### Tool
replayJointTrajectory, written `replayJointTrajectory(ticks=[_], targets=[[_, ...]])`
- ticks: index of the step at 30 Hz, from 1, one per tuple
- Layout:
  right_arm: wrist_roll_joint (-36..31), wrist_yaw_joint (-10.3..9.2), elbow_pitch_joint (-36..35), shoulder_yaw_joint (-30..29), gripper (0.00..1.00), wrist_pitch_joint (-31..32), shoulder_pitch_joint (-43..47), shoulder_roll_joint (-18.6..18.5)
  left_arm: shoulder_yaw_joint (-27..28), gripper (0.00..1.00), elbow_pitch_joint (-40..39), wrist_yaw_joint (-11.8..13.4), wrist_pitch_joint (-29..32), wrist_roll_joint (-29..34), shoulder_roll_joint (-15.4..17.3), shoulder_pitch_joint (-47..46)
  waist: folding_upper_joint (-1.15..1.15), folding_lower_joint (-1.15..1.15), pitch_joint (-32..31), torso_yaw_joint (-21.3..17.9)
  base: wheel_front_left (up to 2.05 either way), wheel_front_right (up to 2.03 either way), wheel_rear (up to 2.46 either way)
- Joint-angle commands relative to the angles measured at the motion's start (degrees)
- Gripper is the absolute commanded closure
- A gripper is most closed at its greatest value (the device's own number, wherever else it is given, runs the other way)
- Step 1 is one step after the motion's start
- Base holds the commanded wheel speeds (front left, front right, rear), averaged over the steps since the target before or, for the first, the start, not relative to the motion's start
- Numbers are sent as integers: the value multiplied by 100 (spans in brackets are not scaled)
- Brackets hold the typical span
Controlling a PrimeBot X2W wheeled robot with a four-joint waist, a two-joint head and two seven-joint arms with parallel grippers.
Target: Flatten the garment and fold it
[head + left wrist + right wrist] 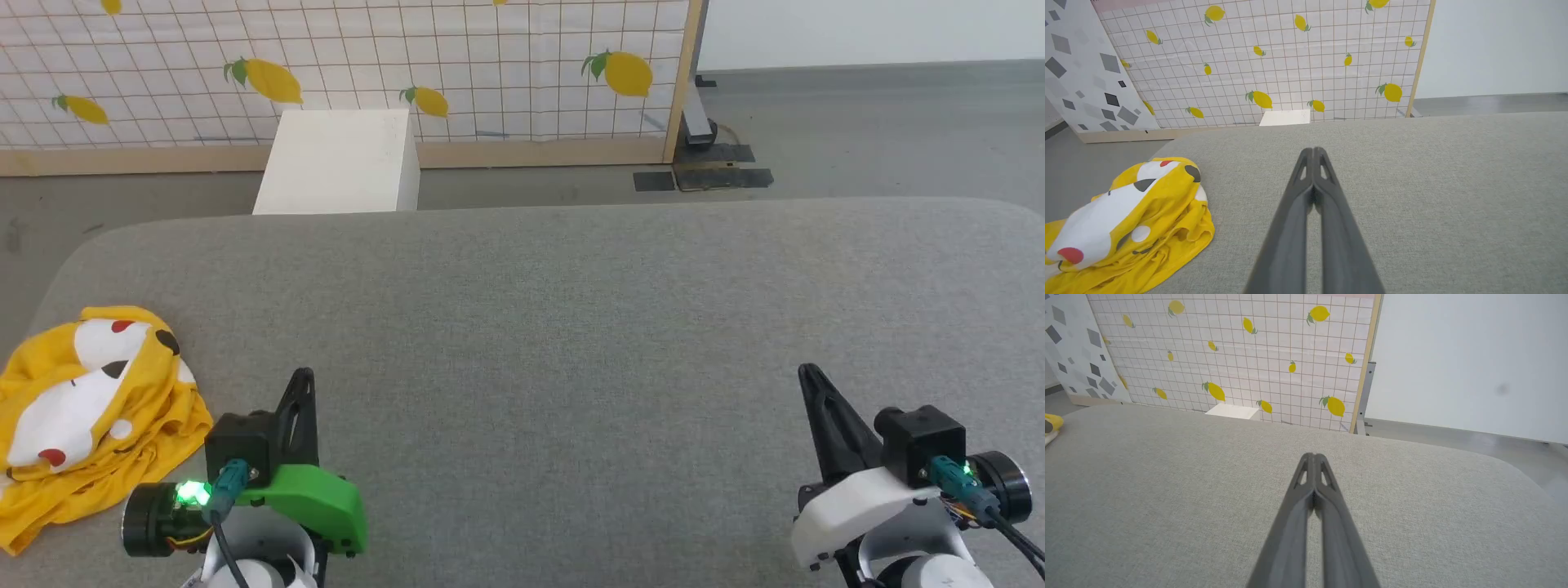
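Observation:
The garment (pixel 90 416) lies crumpled in a heap at the near left corner of the grey padded table (pixel 571 327): bright yellow cloth with white patches, red and black dots. In the left wrist view the garment (pixel 1131 228) sits to the left of the fingers, apart from them. My left gripper (pixel 302 377) hovers just right of the heap, shut with nothing between its fingers (pixel 1313 153). My right gripper (pixel 808 374) is far to the right over bare table, also shut and empty, its fingertips (pixel 1313 457) pressed together. A sliver of the garment (pixel 1051 424) shows at the right wrist view's left edge.
A white box (pixel 339 163) stands on the floor behind the table's far edge. Behind it rises a lemon-print grid panel (pixel 408 65) in a wooden frame, with a metal stand foot (pixel 702 131) at its right. Grey floor surrounds the table.

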Motion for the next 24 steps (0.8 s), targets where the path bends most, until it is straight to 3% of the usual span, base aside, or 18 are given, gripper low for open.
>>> replayJointTrajectory(ticks=[1, 7, 8, 24], targets=[[-28, -10, -27, 7, 100, -1, -89, 10, 17, 100, -16, 39, 7, 59, -27, 68, 0, 0, 0, 0, 0, 0, 0], [-28, -10, -27, 7, 100, -1, -89, 10, 17, 100, -16, 39, 7, 59, -27, 68, 0, 0, 0, 0, 0, 0, 0], [1, 0, 0, -2, 0, -1, 0, 0, -3, 0, 0, 0, 0, 0, 0, 0, 0, 0, 0, 0, 0, 0, 0], [67, -1, 51, -37, 0, -106, -3, 0, -162, 0, 159, 84, -137, -132, 2, -97, 0, 0, 8, 106, 0, 0, 0]])
